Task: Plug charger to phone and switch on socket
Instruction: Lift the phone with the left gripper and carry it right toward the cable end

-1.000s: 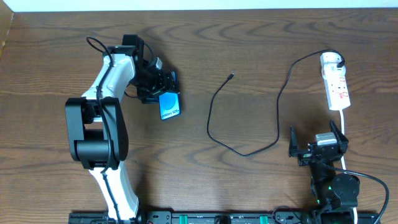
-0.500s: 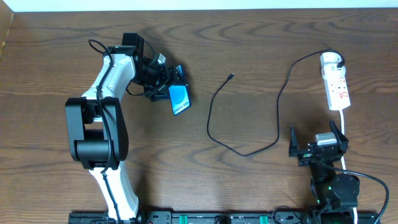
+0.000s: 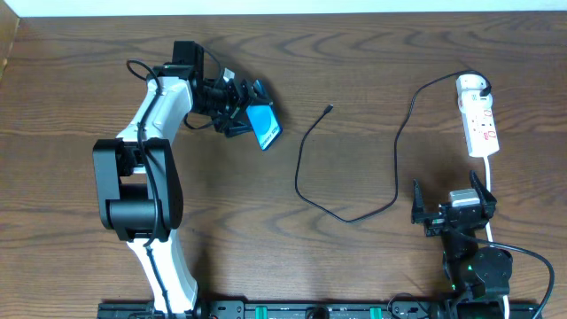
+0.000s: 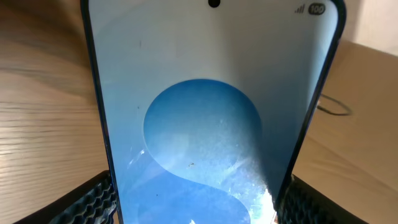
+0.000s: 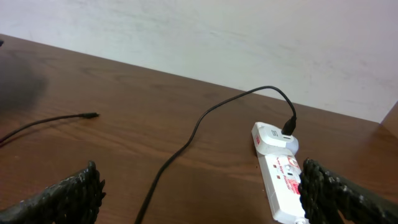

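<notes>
Across the upper left of the table [image 3: 71, 53] in the overhead view, the left gripper [image 3: 239, 105] is clamped on the phone [image 3: 263, 127], with its fingers [image 4: 93, 202] pressing both long edges and the blue screen tilted. At the upper right lies the socket [image 3: 479, 124], with the charger's white plug seated in its top end. The charger [image 3: 306, 186] loops through the middle of the frame, and its tip [image 3: 329, 109] lies loose to the right of the phone. At the lower right the right gripper [image 3: 447, 190] is spread wide and holds nothing. The left wrist view shows the camera-hole end pointing away, so the port end likely sticks out past the fingers. I judge the phone should be laid flat with that end facing the tip. The cable should then be pinched close behind the tip and pushed straight in.
</notes>
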You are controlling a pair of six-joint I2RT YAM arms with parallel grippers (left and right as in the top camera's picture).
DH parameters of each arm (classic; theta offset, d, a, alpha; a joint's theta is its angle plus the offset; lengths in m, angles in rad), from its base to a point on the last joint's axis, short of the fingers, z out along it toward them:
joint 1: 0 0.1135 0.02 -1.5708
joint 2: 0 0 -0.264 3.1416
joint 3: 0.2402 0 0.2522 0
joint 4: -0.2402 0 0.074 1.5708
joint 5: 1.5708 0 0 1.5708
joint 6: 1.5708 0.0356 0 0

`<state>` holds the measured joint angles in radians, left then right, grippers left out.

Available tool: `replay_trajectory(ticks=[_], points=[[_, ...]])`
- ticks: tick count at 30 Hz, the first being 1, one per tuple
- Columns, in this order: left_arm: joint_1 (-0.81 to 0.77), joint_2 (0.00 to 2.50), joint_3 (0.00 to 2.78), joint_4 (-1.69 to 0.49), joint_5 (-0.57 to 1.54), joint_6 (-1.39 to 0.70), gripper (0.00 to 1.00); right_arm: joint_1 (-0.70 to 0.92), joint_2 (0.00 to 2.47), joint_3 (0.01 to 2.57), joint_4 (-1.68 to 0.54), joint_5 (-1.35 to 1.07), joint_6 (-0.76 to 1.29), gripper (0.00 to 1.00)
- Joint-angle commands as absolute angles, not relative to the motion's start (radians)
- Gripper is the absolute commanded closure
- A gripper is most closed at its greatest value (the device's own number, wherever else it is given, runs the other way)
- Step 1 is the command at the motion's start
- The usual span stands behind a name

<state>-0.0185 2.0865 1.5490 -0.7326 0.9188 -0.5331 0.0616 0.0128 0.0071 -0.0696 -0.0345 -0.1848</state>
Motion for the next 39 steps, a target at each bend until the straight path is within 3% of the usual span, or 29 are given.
replay_trajectory(ticks=[1, 14, 39], points=[[-0.017, 2.044, 1.571, -0.704, 1.047, -0.616, 0.38, 0.069, 0.009, 0.006, -0.072, -0.044, -0.173, 0.01], [-0.019, 2.044, 1.571, -0.641, 1.146, -0.721, 0.41, 0.069, 0.009, 0.006, -0.072, -0.044, -0.173, 0.01], [-0.097, 2.044, 1.571, -0.611, 1.149, -0.755, 0.43, 0.069, 0.009, 0.006, -0.072, -0.044, -0.173, 0.01]])
